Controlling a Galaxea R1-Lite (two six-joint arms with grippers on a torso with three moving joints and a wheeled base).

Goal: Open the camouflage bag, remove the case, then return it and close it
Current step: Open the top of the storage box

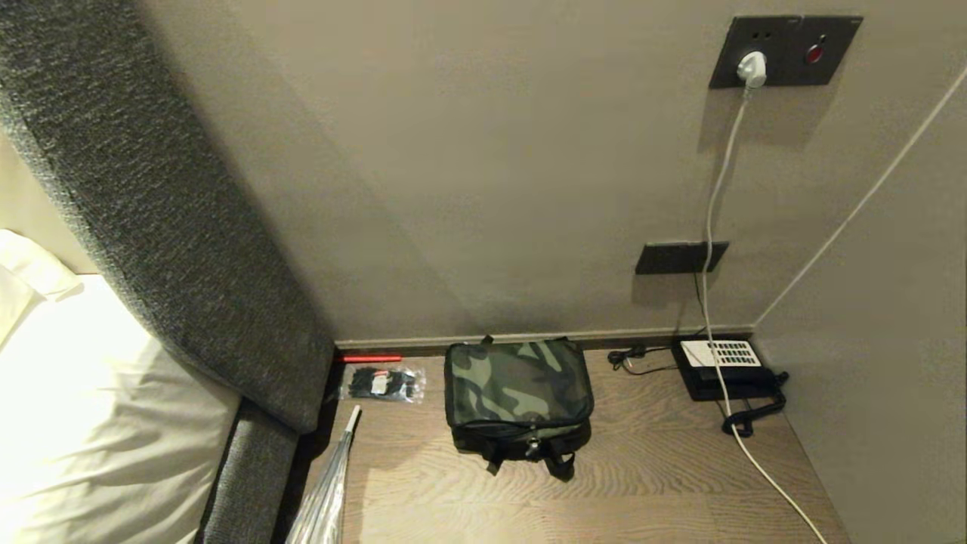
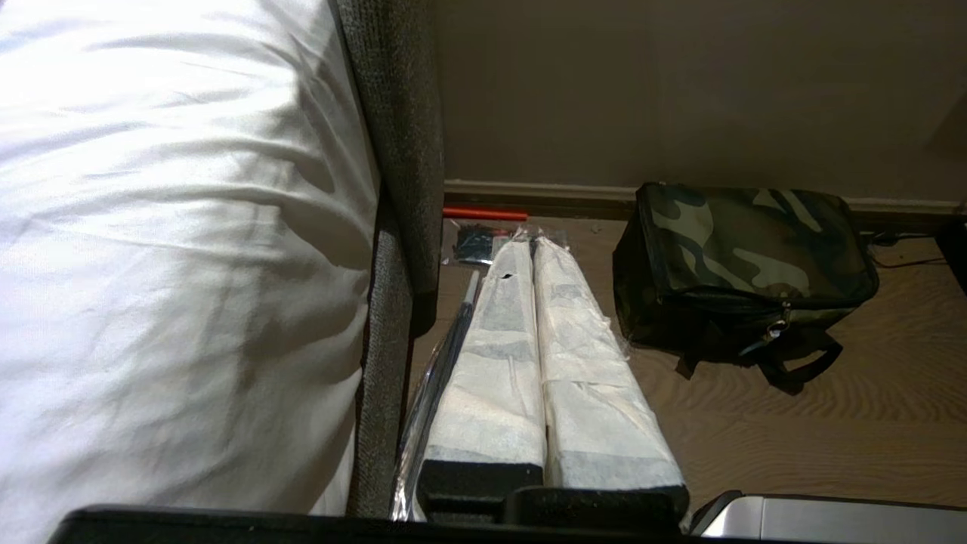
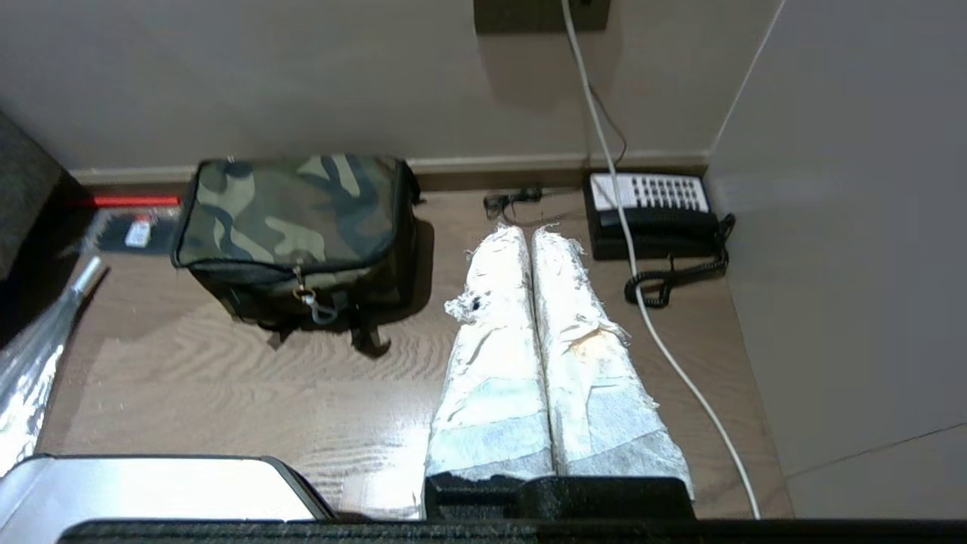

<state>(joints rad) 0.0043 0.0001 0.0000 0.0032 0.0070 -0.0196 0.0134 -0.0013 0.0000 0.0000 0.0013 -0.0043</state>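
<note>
**Camo bag shut, both grippers parked**

Camouflage fabric lid is zipped down: the camouflage bag (image 1: 518, 397) sits lower centre of the head view on the wooden floor (image 1: 650, 483), back edge near the wall. The case is not visible, presumably inside.

Left gripper (image 2: 533, 243) has its padded fingers pressed together, holding nothing; in its wrist view the bag lies right of centre. Right gripper (image 3: 529, 233) is likewise closed and empty; the bag is upper left of its view. Neither arm shows in the head view.

Step in hand, as judged: reach the zip. The zipper pull (image 3: 306, 293) hangs at the bag's front face, bottom edge of the lid. Best to pin the bag with one gripper and pinch the pull with the other, then run it along the lid seam and around the corners. Soft bag will likely slide otherwise.

Count: one bag, one telephone (image 1: 724, 368) at right, one clear packet of black ties (image 1: 382, 383) left of the bag, one white cable (image 1: 718, 227), two grippers.
</note>
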